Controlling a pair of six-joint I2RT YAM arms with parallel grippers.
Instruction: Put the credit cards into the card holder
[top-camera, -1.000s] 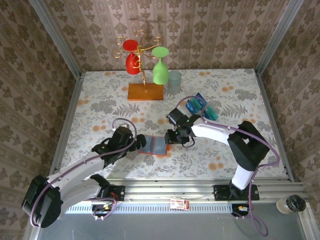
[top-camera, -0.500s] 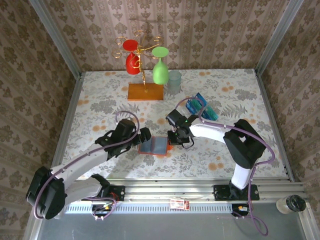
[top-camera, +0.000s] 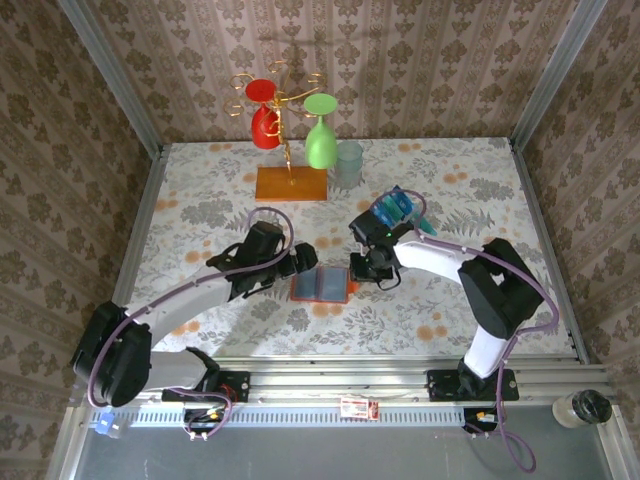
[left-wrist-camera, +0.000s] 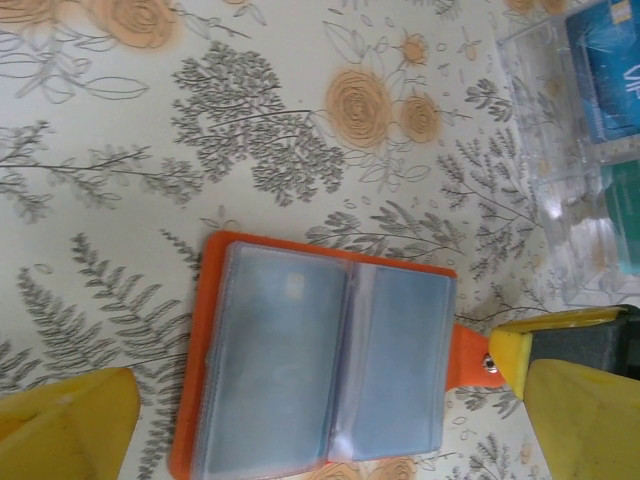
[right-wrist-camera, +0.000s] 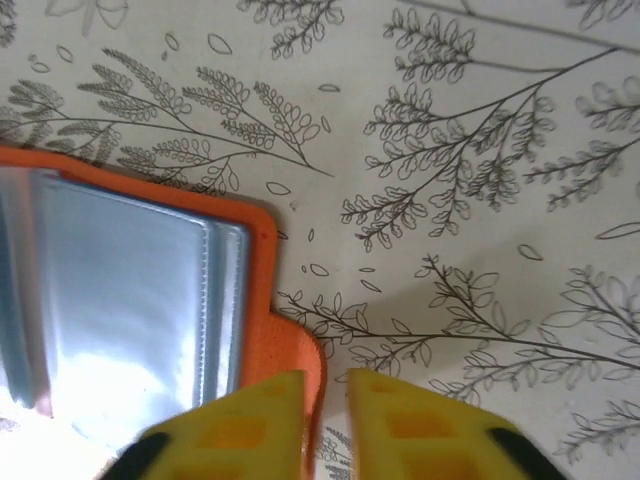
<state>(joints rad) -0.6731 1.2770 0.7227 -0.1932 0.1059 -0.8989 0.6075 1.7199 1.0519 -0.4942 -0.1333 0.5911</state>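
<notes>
We see the card holder (top-camera: 322, 287) lying open on the table (top-camera: 200, 200), grey-blue pockets up. Just beside its left edge is the left gripper (top-camera: 303, 262), jaws spread wide and empty. At its right-hand tab is the right gripper (top-camera: 362, 273), fingers almost together; we cannot tell whether they pinch the tab. The credit cards (top-camera: 393, 210) stand in a clear rack (left-wrist-camera: 540, 130) beyond the holder's right side.

- The left arm (top-camera: 185, 303) and right arm (top-camera: 435, 258) are both covered in smooth white shells, with chunky black joints (top-camera: 500, 290) fitted in between.
- Purple cables (top-camera: 270, 210) are looped along each one.
- Black bases (top-camera: 465, 383) are fitted at the bottom.
- The fingers (left-wrist-camera: 65, 430) are moulded in bright yellow; square dimples and black patches can be seen on the right pair (right-wrist-camera: 420, 430).
</notes>
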